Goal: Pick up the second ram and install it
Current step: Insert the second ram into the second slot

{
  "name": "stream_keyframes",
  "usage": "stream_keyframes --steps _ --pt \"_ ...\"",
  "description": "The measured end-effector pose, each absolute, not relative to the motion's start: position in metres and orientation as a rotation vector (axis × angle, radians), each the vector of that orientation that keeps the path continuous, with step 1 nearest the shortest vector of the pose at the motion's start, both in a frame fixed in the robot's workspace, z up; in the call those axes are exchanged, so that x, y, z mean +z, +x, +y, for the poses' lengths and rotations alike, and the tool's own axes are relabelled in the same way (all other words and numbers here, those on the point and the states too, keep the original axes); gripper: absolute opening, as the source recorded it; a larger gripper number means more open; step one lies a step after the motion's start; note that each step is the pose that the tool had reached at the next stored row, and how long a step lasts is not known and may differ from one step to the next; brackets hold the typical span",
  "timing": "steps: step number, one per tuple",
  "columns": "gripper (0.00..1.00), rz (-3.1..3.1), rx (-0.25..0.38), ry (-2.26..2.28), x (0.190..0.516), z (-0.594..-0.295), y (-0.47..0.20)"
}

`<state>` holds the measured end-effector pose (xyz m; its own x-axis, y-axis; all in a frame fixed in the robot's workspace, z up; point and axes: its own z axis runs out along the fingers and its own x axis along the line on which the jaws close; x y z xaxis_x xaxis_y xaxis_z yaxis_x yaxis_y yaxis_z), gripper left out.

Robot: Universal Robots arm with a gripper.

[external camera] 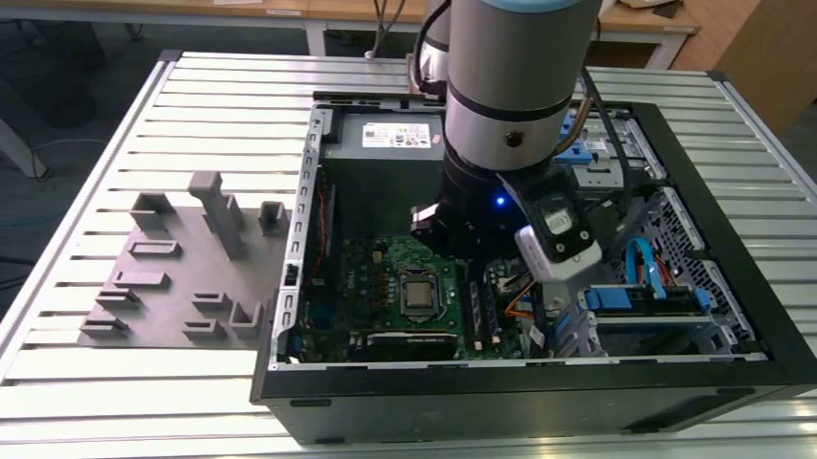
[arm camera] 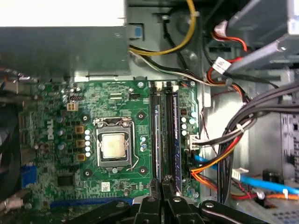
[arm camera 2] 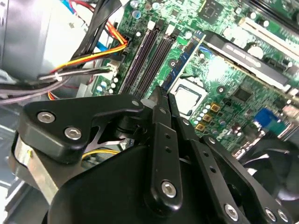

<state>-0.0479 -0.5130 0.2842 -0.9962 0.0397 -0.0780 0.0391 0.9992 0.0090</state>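
Observation:
One dark blue ram stick stands in the black slots beside the CPU socket [arm camera: 113, 145]. One stick [arm camera: 175, 140] sits on the cable side and one [arm camera: 157, 135] is held in my gripper; the held one is the second ram. The held stick [arm camera 2: 186, 60] also shows in the second wrist view. My gripper [arm camera: 161, 185] [arm camera 2: 162, 93] hovers just above the slots' end, its fingers closed on the thin ram stick, which juts out from their tips. In the exterior view the arm [external camera: 511, 96] reaches down into the open computer case [external camera: 715, 373], over the slots [external camera: 485, 311].
A grey holder block [external camera: 191, 277] lies on the slatted table at the exterior view's left. Orange, red and blue cables [arm camera: 219, 163] crowd the space beside the slots. The power supply [arm camera: 60, 46] and drive cage [external camera: 638, 306] stand inside the case.

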Motion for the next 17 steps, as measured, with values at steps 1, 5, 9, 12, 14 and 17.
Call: stream_keyframes --steps 1,5,9,12,14,17 --pt "0.10 3.063 0.012 0.033 0.284 -0.513 -0.048" --pt "0.10 3.063 0.015 -0.017 0.283 -0.513 -0.048" --pt "0.10 3.063 0.014 0.035 0.280 -0.513 -0.047" --pt "0.10 3.066 0.016 0.035 0.275 -0.513 -0.045" --pt "0.10 3.068 0.016 0.036 0.272 -0.513 -0.044" --pt "0.10 3.068 0.016 0.053 0.267 -0.512 -0.043"
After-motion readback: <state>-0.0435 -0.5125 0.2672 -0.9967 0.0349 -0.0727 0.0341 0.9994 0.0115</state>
